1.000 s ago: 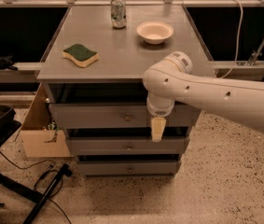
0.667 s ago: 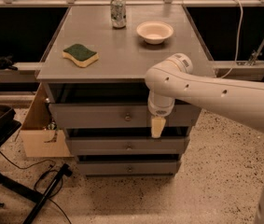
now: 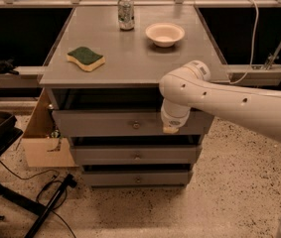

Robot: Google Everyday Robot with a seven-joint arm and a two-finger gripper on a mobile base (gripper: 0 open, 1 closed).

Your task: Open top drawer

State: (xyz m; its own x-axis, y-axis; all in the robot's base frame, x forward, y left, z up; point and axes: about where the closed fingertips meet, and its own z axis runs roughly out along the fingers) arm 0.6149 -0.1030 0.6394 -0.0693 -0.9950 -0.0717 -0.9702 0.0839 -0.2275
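The top drawer [image 3: 105, 123] is the widest grey front under the table top, with a small round metal knob [image 3: 136, 125] at its centre. A dark gap shows above its front. Two narrower grey drawers [image 3: 135, 155] sit below it. My white arm [image 3: 239, 103] reaches in from the right. The gripper [image 3: 171, 128] points down in front of the top drawer's right half, a little to the right of the knob and apart from it. Only its tan tip shows under the white wrist.
On the grey table top [image 3: 130, 63] lie a green and yellow sponge [image 3: 85, 58], a drink can [image 3: 125, 13] and a white bowl [image 3: 165, 34]. A cardboard box [image 3: 40, 143] stands at the cabinet's left. Cables and a black stand [image 3: 45, 207] lie on the floor.
The gripper has come down a little and shifted slightly right in front of the top drawer. The drawers and the things on the table have not moved.
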